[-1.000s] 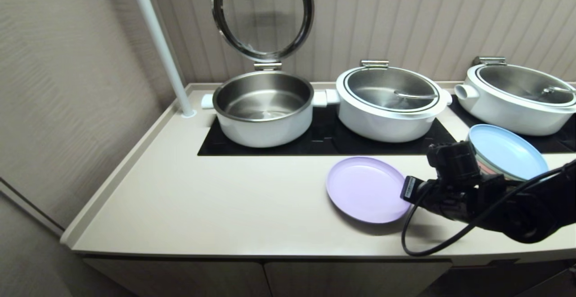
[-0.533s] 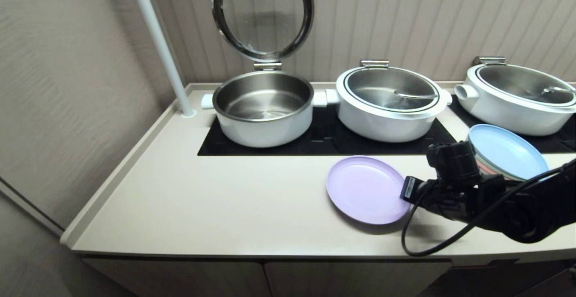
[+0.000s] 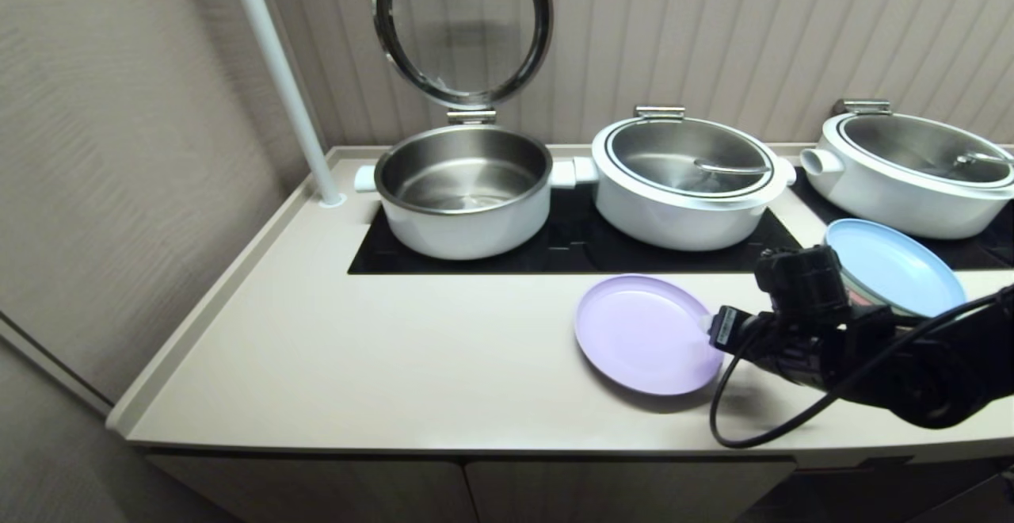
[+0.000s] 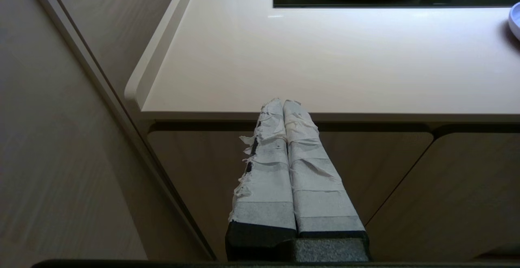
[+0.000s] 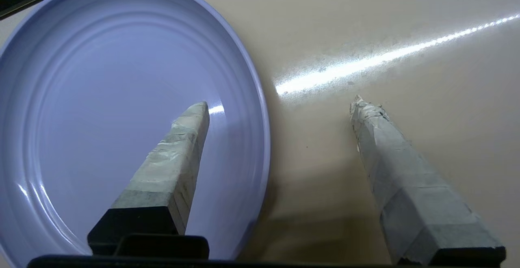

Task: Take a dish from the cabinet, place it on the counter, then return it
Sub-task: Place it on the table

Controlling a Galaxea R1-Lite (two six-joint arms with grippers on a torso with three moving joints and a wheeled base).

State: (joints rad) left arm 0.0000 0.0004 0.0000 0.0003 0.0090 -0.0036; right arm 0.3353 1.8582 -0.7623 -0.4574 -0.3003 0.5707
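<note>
Cream bench under you carries the purple plate lying flat near the front edge, at about four o'clock from the open pot. Your right tool has its jaws apart, one finger over the plate's inside and one outside its three-o'clock rim; the left tool is parked below with its jaws together. Judge the plate light, stiff and slick, so pinch that raised rim.

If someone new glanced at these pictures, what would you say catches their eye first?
Probably the lavender plate lying flat on the cream counter, just in front of the black cooktop. The right gripper sits at its edge, open, one finger over the plate and one over the counter. Behind, the left pot has its glass lid raised upright.
</note>
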